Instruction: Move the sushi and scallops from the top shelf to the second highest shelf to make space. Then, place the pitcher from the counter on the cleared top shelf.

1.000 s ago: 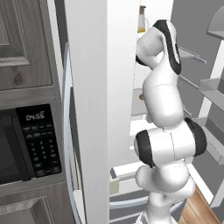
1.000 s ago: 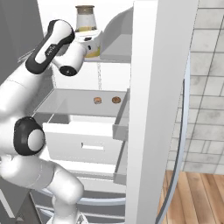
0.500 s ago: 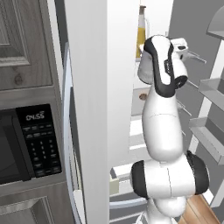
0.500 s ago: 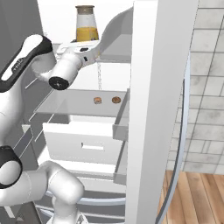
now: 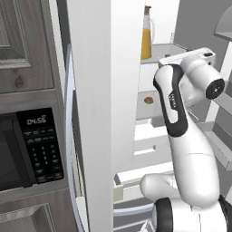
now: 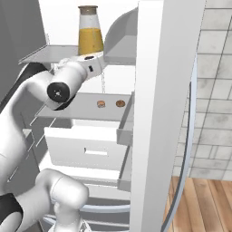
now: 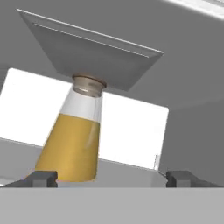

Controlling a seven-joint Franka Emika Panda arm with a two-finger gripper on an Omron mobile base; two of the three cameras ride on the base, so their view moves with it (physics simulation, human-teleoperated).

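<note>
The pitcher (image 6: pixel 89 30) stands upright on the top shelf (image 6: pixel 41 53), at the upper centre-left of the right base view; its amber body and brownish top are both visible. In the left base view the pitcher (image 5: pixel 146 34) appears at the top centre, partly hidden behind the edge of the white fridge door (image 5: pixel 97 113).

In the hand view the gripper (image 7: pixel 109 178) has its two dark fingertips (image 7: pixel 41 178) spread wide apart at the bottom corners of the frame, holding nothing. The pitcher (image 7: pixel 72 140) rises between and beyond them, left of centre, clear of both tips.

The sushi (image 6: pixel 101 104) and the scallops (image 6: pixel 120 103) lie just beside each other on the second highest shelf (image 6: pixel 81 111), in the middle of the right base view, sushi to the left. In the left base view one brown morsel (image 5: pixel 147 100) shows on that shelf at centre; which of the two it is cannot be determined.

A microwave (image 5: pixel 27 149) occupies the left edge of the left base view.
</note>
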